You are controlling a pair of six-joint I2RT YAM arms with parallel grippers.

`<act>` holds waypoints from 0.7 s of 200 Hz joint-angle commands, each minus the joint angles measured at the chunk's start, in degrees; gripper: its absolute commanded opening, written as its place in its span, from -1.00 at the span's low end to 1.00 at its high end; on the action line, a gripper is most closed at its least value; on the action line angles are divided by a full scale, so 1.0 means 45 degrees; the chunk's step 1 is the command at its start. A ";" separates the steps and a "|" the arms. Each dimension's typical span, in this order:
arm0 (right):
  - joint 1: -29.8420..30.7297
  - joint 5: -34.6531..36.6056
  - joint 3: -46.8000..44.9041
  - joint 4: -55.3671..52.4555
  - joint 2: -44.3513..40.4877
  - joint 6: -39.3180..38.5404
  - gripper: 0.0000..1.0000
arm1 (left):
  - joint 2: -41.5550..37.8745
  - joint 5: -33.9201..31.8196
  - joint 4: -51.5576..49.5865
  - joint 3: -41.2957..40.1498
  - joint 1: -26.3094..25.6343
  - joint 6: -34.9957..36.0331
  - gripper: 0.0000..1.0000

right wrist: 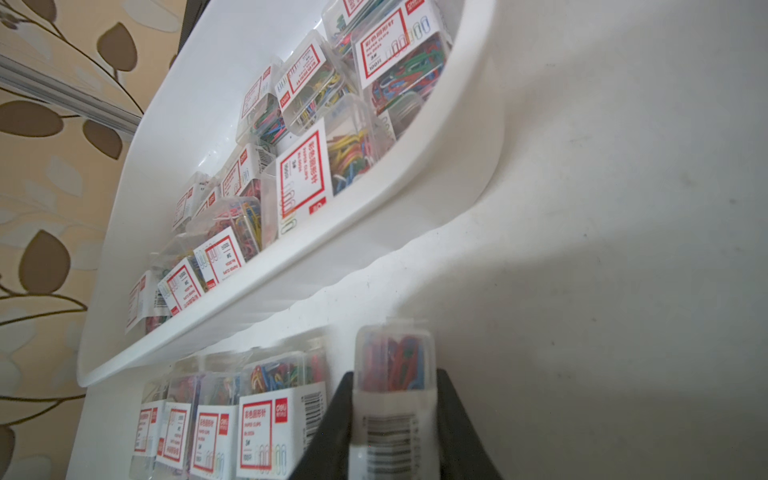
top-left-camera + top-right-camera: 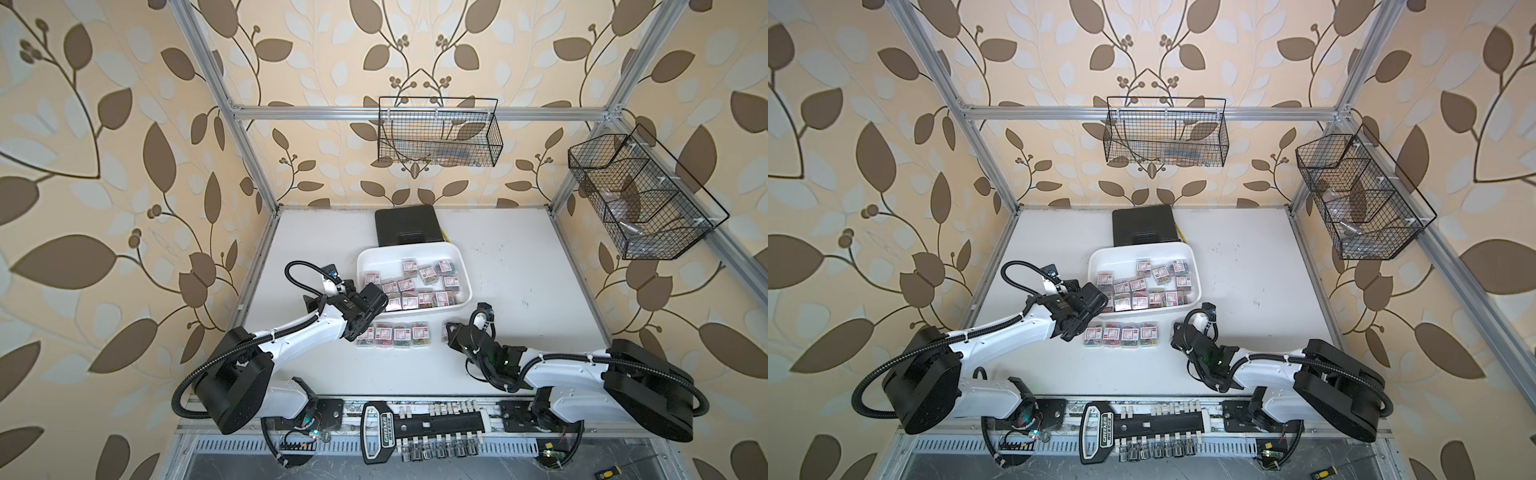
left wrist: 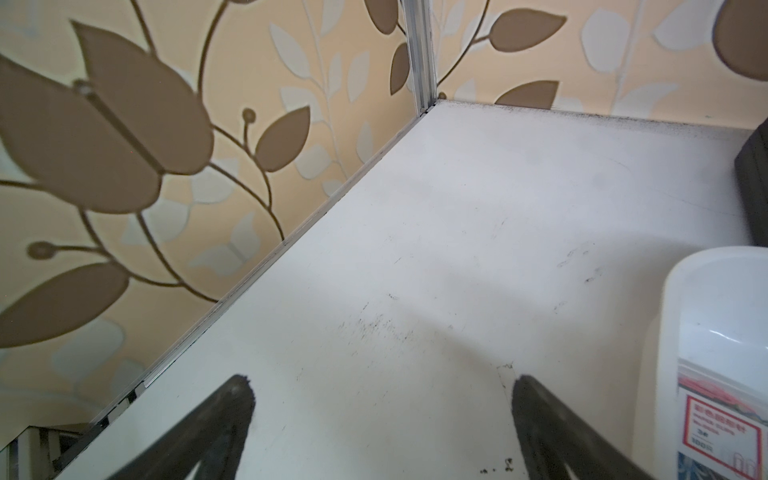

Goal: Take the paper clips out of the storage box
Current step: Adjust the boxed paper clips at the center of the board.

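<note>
Holding paper clips, labels reading "PAPER CLIPS"

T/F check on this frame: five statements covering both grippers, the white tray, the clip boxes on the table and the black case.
1. The right gripper is shut on a clip box. True.
2. The left gripper holds a clip box. False: its jaws stand open with nothing between them.
3. The storage box is empty. False: many clip boxes lie in it.
4. Four clip boxes stand in a row on the table in front of the storage box. True.
5. The black case sits inside the storage box. False: it lies on the table behind it.
</note>
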 commanded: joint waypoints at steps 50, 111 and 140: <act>0.0099 -0.0946 -0.0120 0.1860 0.1677 0.0032 -0.44 | -0.0634 -0.0477 0.0202 -0.0118 0.0143 0.0076 0.98; 0.0829 -0.0892 -0.0086 0.2145 0.2247 0.0381 -0.32 | -0.0686 -0.0339 0.0489 -0.0192 0.0153 0.0481 0.98; 0.0590 -0.0834 -0.0313 0.1878 0.2234 0.0407 0.14 | -0.0830 -0.0158 0.0778 -0.0339 0.0162 0.0798 0.98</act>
